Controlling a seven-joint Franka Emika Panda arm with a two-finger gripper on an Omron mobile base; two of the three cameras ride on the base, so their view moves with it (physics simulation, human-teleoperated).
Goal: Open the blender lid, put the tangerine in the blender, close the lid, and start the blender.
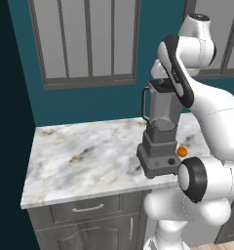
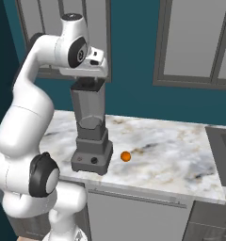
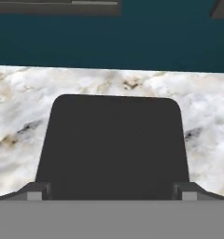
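Marble counter [image 2: 171, 155] open around blender [image 2: 91, 129]; pincer [image 3: 112, 196] straddles blender lid [image 3: 112, 144].

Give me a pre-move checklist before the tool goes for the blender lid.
1. Blender lid seated on the pitcher: ok, still on.
2. Tool open: ok, fingers spread either side of the lid.
3. Tool centred over the lid: ok in the hand view.
4. Tool touching the lid: cannot tell.
5. Tangerine within reach: ok, on the counter beside the blender, apart from its base.
6. Blender upright: ok.
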